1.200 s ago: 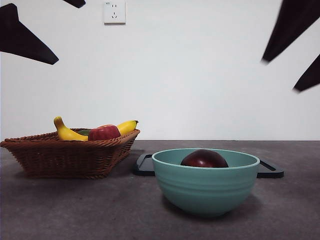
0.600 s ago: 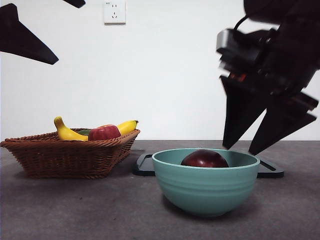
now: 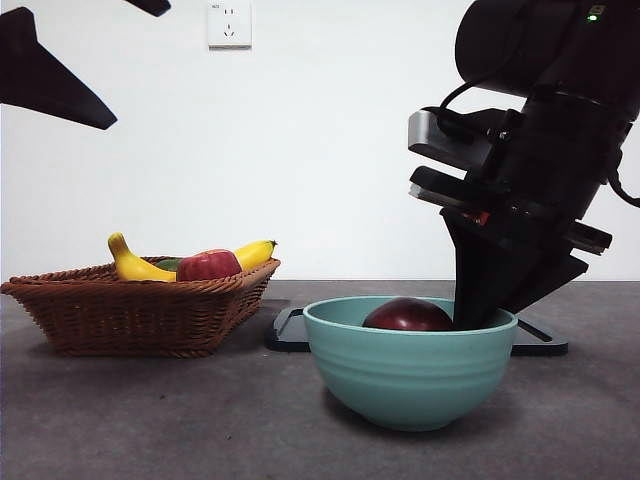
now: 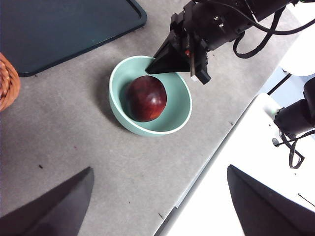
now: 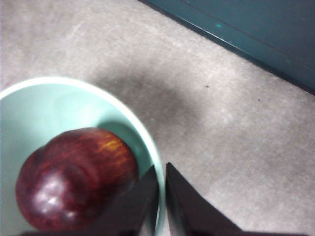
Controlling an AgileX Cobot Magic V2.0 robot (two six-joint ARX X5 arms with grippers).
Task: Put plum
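Observation:
The plum (image 3: 408, 316) (image 4: 145, 98) (image 5: 74, 177) is dark maroon and glossy, and it lies inside a teal bowl (image 3: 410, 375) (image 4: 178, 105) (image 5: 49, 105). My right gripper (image 3: 480, 312) (image 4: 158, 66) (image 5: 162, 178) has come down onto the bowl's rim just beside the plum. One jaw is inside the bowl and the other outside, shut on the rim. My left gripper (image 4: 160, 167) hangs open high above the table, holding nothing; in the front view it is the black tip (image 3: 60, 85) at the upper left.
A wicker basket (image 3: 140, 310) (image 4: 6, 81) at the left holds a banana (image 3: 135, 265) and a red apple (image 3: 208, 265). A dark tray (image 3: 542, 342) (image 4: 59, 34) (image 5: 246, 29) lies flat behind the bowl. The table's edge runs close to the bowl in the left wrist view.
The right arm dropped from the upper right corner down to the bowl. Its jaws, spread half a second ago, now stand together on the rim. The plum and bowl stayed put.

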